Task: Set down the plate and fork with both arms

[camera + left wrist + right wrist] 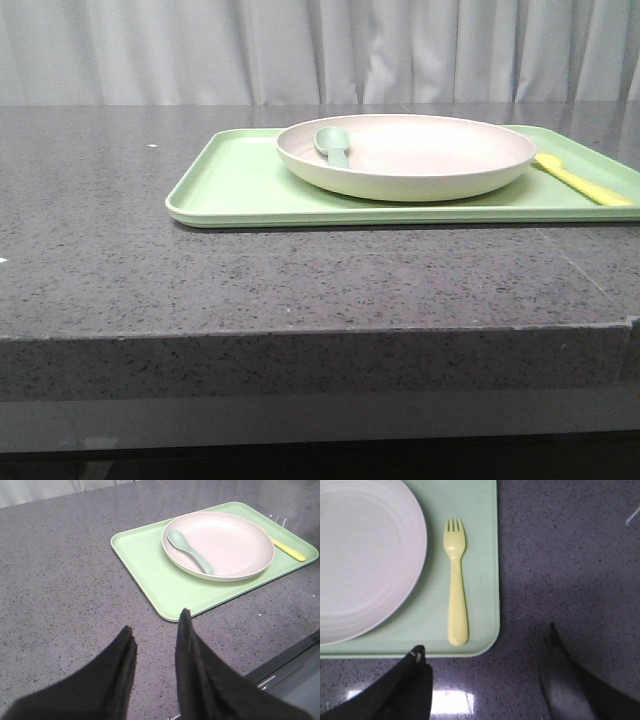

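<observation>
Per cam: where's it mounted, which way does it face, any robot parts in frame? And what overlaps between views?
Front: low at the table edge, facing forward at the tray, plate, spoon; no robot parts.
Left wrist: above bare counter, angled at the tray; open left gripper shows.
Right wrist: looks straight down on the fork; open right gripper shows.
All three share plate, tray, fork.

A speckled grey stone table (90, 260) carries a light-green tray (240, 185).

Plate (420, 160) w/ spoon (333, 145) on tray (235, 185); fork (580, 180) right of plate.
</observation>
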`<state>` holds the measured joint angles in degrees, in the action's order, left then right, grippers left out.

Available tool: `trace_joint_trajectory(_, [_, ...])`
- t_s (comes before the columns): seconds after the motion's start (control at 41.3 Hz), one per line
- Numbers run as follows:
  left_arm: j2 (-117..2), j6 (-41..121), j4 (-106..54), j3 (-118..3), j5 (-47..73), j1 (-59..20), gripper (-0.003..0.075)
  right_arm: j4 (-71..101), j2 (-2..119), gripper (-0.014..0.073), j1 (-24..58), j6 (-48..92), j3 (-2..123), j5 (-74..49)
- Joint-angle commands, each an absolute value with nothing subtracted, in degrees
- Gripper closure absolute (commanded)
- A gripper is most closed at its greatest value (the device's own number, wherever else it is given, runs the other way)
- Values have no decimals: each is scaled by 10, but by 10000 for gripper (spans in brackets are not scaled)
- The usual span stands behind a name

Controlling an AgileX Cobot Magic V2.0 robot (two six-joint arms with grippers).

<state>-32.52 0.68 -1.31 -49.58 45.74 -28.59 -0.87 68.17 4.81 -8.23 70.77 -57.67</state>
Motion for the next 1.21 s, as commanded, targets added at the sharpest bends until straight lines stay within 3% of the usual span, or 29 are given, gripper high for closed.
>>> trace_joint_trajectory(0.0, [-329,5,-17,-509,413,-285,524,-16,621,117,44,-69,697,-568])
trace_joint_trajectory(0.484, [-329,5,-17,-509,413,-285,523,46,363,130,44,-15,522,-527])
trace_joint_trajectory(0.654, [-329,5,-17,-509,413,-285,551,29,315,301,44,-15,488,-515])
trace_joint_trajectory(0.823, [-329,5,-17,-509,413,-285,737,31,306,536,44,-15,481,-520])
trace_joint_trajectory(0.896, [-329,5,-17,-509,413,-285,738,31,306,613,44,-15,481,-521])
trace_joint_trajectory(0.993, [-329,5,-17,-509,413,-285,738,31,306,666,44,-16,481,-525])
trace_joint_trajectory(1.186, [-329,5,-17,-509,413,-285,738,32,306,662,44,-16,481,-541])
